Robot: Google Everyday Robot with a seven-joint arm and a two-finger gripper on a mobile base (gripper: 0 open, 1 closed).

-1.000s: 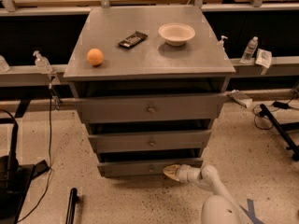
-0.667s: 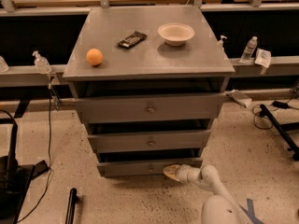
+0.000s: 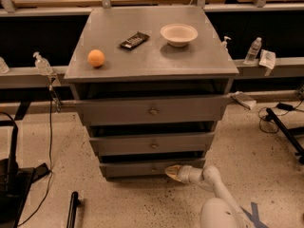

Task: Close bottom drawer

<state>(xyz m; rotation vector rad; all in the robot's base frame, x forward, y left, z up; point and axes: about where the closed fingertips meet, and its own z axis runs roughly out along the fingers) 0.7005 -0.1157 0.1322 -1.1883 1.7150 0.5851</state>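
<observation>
The grey cabinet (image 3: 152,56) has three drawer fronts, each narrower than the one above. The bottom drawer (image 3: 137,168) is the narrowest, low near the floor, with a small round knob (image 3: 154,167) at its centre. A dark gap shows above its front. My gripper (image 3: 173,172) is at the end of the white arm (image 3: 209,178), which comes in from the lower right. Its tan tip rests against the right part of the bottom drawer's front, just right of the knob.
On the cabinet top lie an orange (image 3: 96,58), a dark snack bar (image 3: 134,40) and a white bowl (image 3: 178,34). Bottles (image 3: 251,51) stand on the ledge behind. A black stand (image 3: 9,175) and cables are on the floor at left, and black legs (image 3: 285,132) at right.
</observation>
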